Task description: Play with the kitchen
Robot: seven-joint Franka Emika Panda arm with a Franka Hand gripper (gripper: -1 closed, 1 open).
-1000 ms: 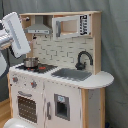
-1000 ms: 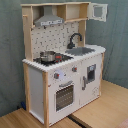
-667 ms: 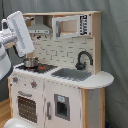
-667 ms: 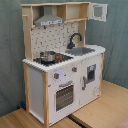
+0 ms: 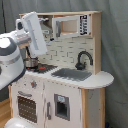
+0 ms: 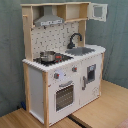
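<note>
You have the kitchen (image 5: 65,85) standing on a wooden floor in both exterior views, its hob corner just below the arm (image 5: 27,37) in the first exterior view. I cannot tell what state the fingers are in; they are hidden. Judge the kitchen rigid and too bulky to lift. Work its small parts instead: the metal pot (image 6: 48,56) looks light and slippery, the knobs (image 6: 56,76) suit a pinch.

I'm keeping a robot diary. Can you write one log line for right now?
arm: over hob side | kitchen: upright | pot: on hob | sink: empty
</note>
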